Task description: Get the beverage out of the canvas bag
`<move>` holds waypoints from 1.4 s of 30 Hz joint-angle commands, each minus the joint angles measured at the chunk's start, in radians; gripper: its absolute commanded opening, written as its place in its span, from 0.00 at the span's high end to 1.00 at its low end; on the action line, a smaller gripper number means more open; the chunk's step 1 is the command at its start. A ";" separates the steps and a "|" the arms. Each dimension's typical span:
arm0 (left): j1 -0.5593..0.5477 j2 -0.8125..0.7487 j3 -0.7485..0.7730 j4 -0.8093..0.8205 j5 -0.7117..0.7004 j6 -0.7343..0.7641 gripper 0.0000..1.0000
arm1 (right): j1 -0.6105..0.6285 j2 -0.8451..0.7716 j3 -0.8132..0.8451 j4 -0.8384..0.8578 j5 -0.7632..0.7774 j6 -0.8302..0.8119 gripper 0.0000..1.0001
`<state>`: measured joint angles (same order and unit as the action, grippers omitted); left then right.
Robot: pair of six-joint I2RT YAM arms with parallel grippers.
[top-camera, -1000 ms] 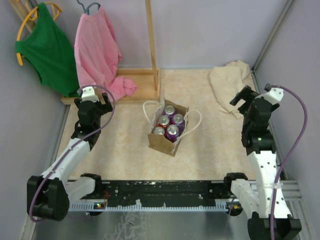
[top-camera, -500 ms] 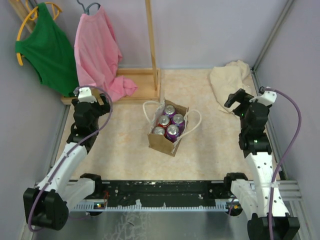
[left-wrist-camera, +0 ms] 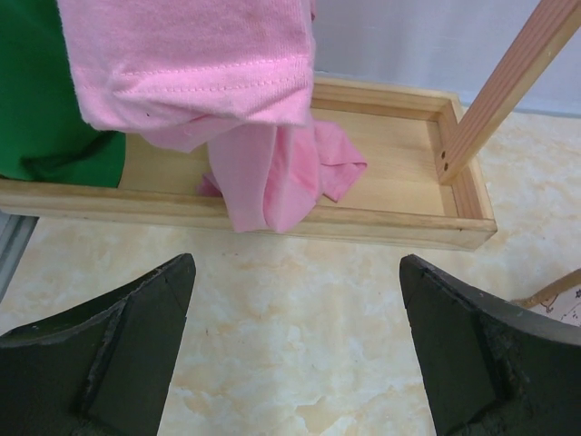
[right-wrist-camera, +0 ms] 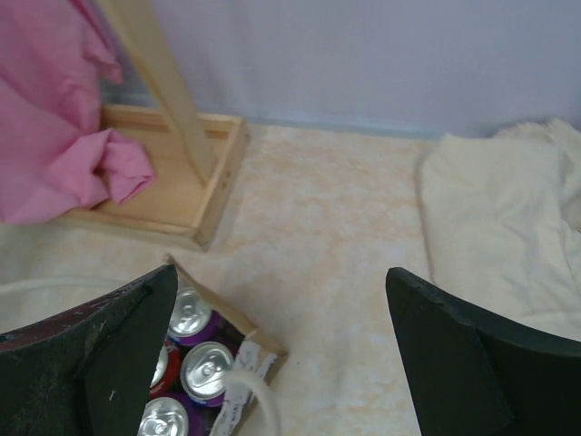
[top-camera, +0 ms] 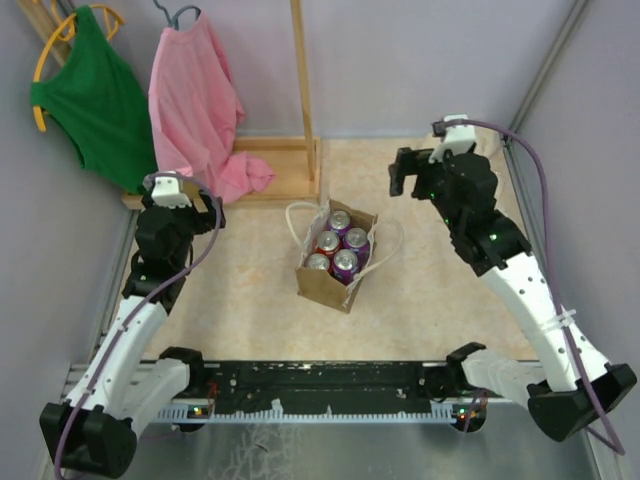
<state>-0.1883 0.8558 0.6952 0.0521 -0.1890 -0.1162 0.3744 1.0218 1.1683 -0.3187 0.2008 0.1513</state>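
Observation:
The tan-brown canvas bag with two white loop handles stands mid-table, holding several upright beverage cans, purple and red. In the right wrist view the bag's far corner and cans show at the lower left, with a white handle. My right gripper is open and empty, raised behind and to the right of the bag; in its own view the fingers stand wide apart. My left gripper is open and empty at the far left, over bare table near the wooden base.
A wooden rack base with an upright post stands at the back. A pink garment and a green garment hang from it. A cream-beige cloth lies at the back right. Grey walls close in both sides.
My right arm swung left and toward the back, from beside the right wall to above the table behind the bag. My left arm shifted slightly left. The bag and cans have not moved.

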 commanded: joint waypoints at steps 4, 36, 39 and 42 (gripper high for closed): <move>-0.003 -0.015 0.007 -0.044 0.077 -0.021 0.00 | 0.211 0.150 0.233 -0.204 0.033 -0.127 0.04; -0.003 0.058 -0.014 -0.032 0.139 -0.076 0.00 | 0.523 0.365 0.028 -0.332 -0.067 0.105 0.18; -0.003 0.062 -0.013 -0.035 0.140 -0.076 0.00 | 0.525 0.367 0.013 -0.318 -0.081 0.114 0.16; -0.003 0.060 -0.015 -0.037 0.138 -0.077 0.00 | 0.525 0.375 0.000 -0.325 -0.082 0.113 0.13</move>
<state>-0.1883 0.9192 0.6876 0.0071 -0.0662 -0.1848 0.8932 1.4021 1.1809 -0.6785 0.1413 0.2543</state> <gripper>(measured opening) 0.998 0.857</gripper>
